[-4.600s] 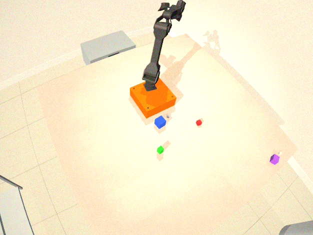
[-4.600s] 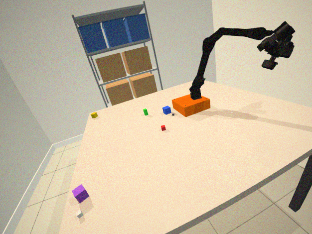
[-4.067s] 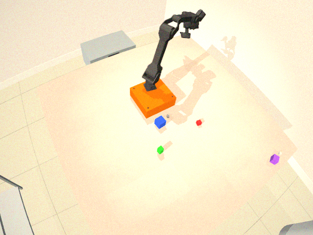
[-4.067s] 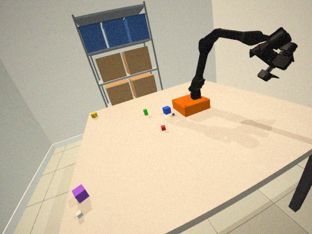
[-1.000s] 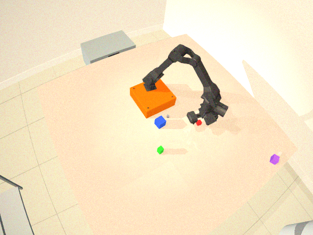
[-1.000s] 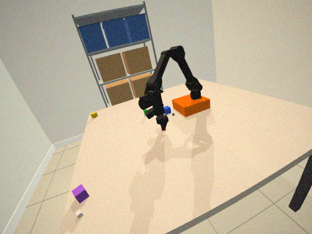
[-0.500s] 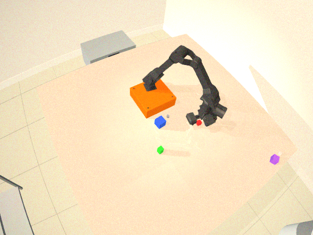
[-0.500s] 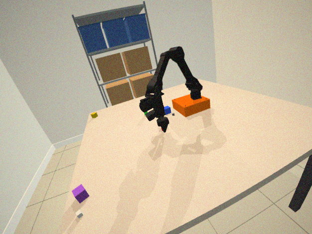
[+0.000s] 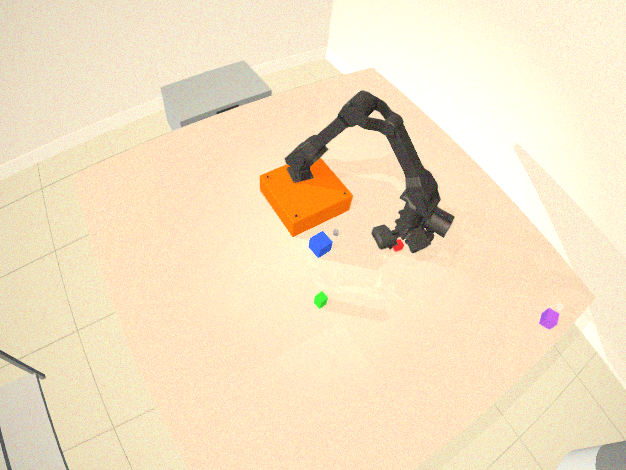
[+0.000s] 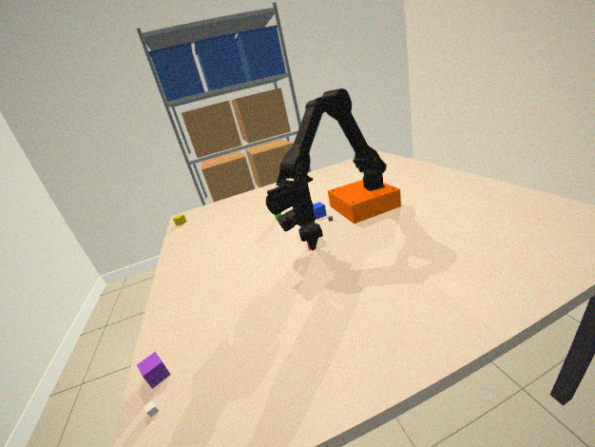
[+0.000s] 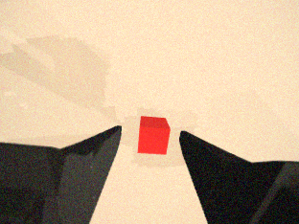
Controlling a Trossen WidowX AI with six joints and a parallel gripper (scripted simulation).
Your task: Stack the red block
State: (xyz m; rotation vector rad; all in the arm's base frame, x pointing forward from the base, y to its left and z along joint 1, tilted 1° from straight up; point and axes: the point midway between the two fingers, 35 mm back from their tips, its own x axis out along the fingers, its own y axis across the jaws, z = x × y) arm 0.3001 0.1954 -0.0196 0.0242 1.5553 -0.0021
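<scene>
The red block (image 9: 398,245) (image 11: 153,140) sits on the table, partly hidden by the fingers in the top and exterior views. My gripper (image 9: 400,245) (image 10: 312,247) (image 11: 150,132) points down at it and is partly open. In the wrist view the block lies between the two fingertips, with a gap on each side, so neither finger touches it. The green tower (image 9: 320,300) (image 10: 278,217) stands upright by itself on the table. It is mostly hidden behind the arm in the exterior view.
A blue cube (image 9: 320,244) (image 10: 318,210) and a tiny grey cube (image 9: 335,232) (image 10: 330,218) are near the orange base (image 9: 308,197) (image 10: 365,199). A purple cube (image 9: 549,318) (image 10: 153,369), a small white cube (image 10: 151,409) and a yellow cube (image 10: 180,220) lie near table edges.
</scene>
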